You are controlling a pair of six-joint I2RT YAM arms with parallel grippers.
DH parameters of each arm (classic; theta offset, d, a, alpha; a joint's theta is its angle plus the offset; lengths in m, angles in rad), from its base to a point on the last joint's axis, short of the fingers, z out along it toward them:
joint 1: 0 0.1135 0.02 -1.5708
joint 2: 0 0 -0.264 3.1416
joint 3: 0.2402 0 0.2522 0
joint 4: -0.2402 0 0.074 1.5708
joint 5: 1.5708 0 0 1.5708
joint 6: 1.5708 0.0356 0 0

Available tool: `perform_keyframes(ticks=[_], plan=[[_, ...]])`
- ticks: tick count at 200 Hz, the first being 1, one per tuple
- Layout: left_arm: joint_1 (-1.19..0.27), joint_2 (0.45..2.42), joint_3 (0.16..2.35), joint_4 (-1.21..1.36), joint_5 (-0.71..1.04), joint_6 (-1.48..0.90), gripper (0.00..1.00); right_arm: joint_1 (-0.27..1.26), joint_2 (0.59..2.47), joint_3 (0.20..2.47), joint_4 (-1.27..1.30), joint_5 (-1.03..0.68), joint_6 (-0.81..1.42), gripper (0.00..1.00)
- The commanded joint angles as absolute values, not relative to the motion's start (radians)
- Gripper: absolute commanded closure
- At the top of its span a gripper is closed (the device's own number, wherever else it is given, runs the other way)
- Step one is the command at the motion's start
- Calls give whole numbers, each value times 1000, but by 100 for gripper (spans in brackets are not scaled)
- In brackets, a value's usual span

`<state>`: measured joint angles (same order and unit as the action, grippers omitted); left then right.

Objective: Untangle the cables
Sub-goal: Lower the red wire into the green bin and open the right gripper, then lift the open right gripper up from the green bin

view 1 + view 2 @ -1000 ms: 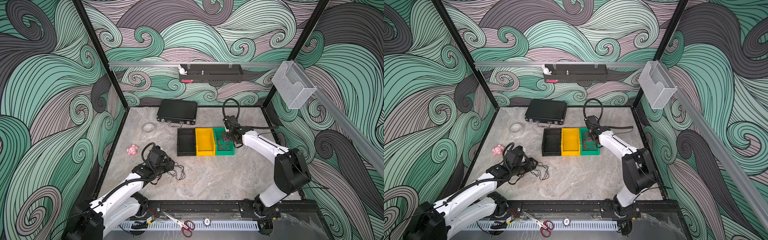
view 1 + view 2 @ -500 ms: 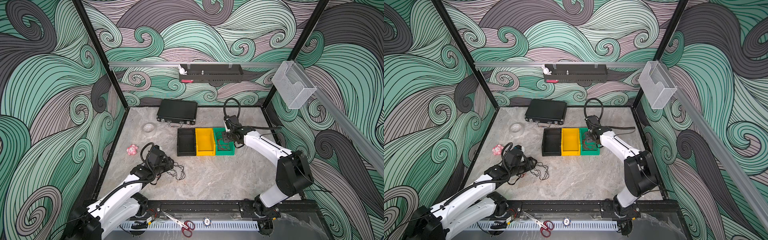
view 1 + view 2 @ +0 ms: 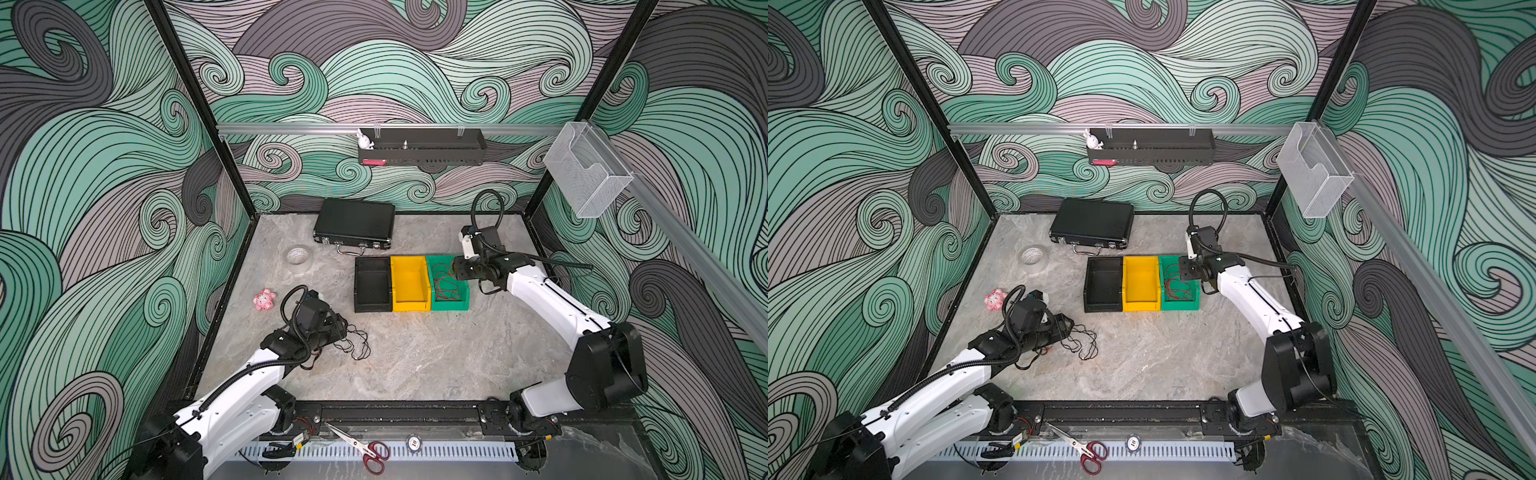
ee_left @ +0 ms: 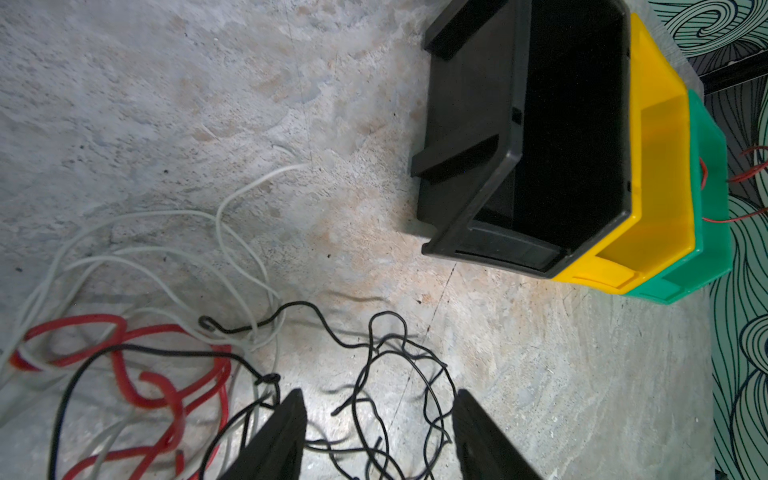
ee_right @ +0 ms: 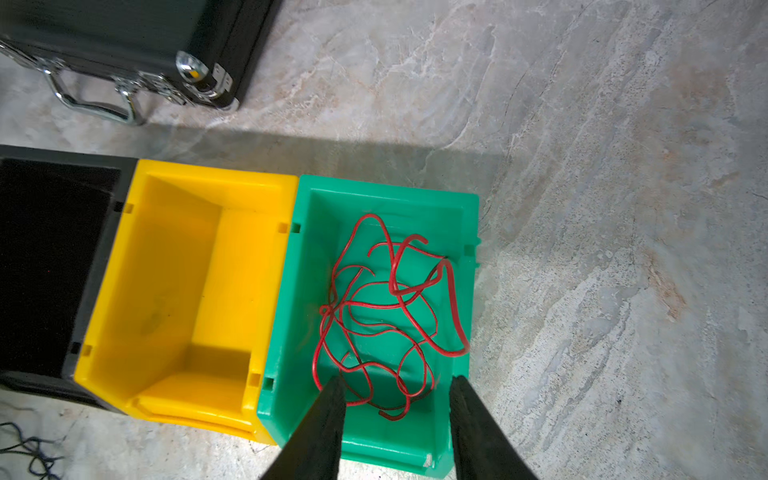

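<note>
A tangle of black, white and red cables (image 3: 355, 340) (image 3: 1084, 343) lies on the table at the front left. My left gripper (image 3: 336, 326) (image 4: 378, 399) stands open right over it. In the left wrist view, loops of black cable (image 4: 269, 378) lie on the table between the fingers, with a thick red cable (image 4: 83, 319) and a white cable (image 4: 218, 216) beside them. More red cables (image 5: 453, 307) (image 3: 446, 284) lie loose in the green bin (image 5: 386, 453) (image 3: 1196, 305). My right gripper (image 5: 395, 382) (image 3: 457, 272) hangs open above that bin, holding nothing.
A yellow bin (image 3: 409, 282) and a black bin (image 3: 372, 284) stand side by side left of the green one. Behind them lies a black case (image 3: 355, 222). A tape roll (image 3: 298, 255) and a pink toy (image 3: 264, 300) sit at the left; scissors (image 3: 365, 451) lie on the front rail.
My right gripper has opened wider above the green bin. The left arm has hardly moved.
</note>
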<state>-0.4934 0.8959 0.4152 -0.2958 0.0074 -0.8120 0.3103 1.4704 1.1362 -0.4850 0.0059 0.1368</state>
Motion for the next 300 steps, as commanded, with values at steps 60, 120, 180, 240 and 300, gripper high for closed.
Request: perform_keyframes(ticks=[60, 120, 180, 240, 300], plan=[[-486, 909, 420, -300, -5, -814, 41, 222, 1520, 1141, -434, -29, 190, 62], [-486, 898, 413, -307, -16, -816, 41, 200, 1650, 1221, -409, -101, 208, 70], [-485, 896, 402, -303, -21, -819, 41, 207, 1682, 1215, -393, -135, 222, 93], [-485, 915, 403, -290, -14, -825, 41, 270, 1750, 1216, -383, -126, 230, 97], [-483, 897, 394, -297, -19, -827, 41, 326, 1828, 1233, -410, -45, 221, 97]])
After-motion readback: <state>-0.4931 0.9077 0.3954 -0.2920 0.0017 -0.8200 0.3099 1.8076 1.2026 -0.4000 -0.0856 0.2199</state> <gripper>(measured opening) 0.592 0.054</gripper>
